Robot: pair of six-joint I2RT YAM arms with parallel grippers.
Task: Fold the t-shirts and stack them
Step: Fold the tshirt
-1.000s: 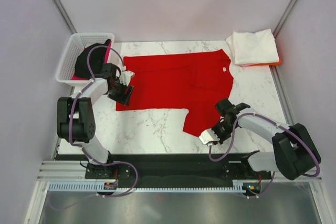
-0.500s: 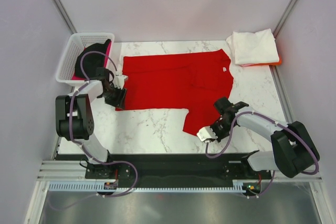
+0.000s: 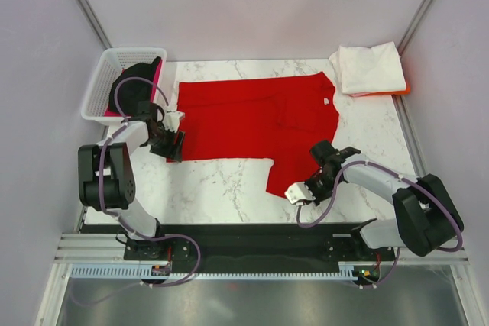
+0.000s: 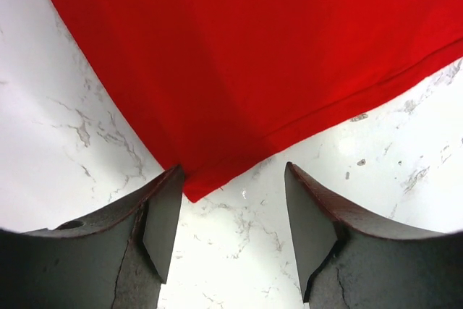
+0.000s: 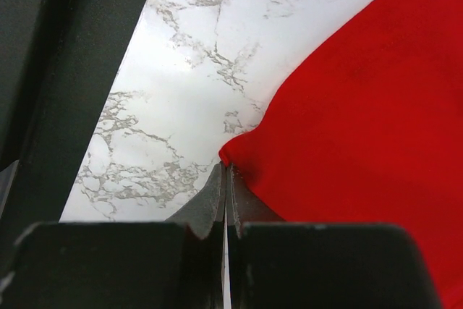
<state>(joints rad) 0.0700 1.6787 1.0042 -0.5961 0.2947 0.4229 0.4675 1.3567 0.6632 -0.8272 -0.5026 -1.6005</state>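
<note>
Over the last second you drew the left gripper (image 3: pixel 171 145) a little left and toward you, down to the near-left corner of the red t-shirt (image 3: pixel 252 120). You also kept the right gripper (image 3: pixel 294 192) at the shirt's nearest corner, closing it the last bit. The shirt itself lay where it had been. The left gripper stood part open and held nothing: its fingers (image 4: pixel 163 222) straddled the pointed corner of the cloth, which lay flat on the marble table (image 3: pixel 221 188) between them. The right gripper's fingertips (image 5: pixel 217 186) were pressed fully together on the very tip of the red corner, and seemed to have it nipped. The red t-shirt was spread flat across the middle of the table, one flap reaching toward you on the right. A folded white t-shirt (image 3: pixel 368 68) sat on an orange t-shirt (image 3: pixel 403 91) at the far right corner, almost touching the red one. A black t-shirt (image 3: pixel 130 91) lay in the basket (image 3: pixel 98 89) at the far left
</note>
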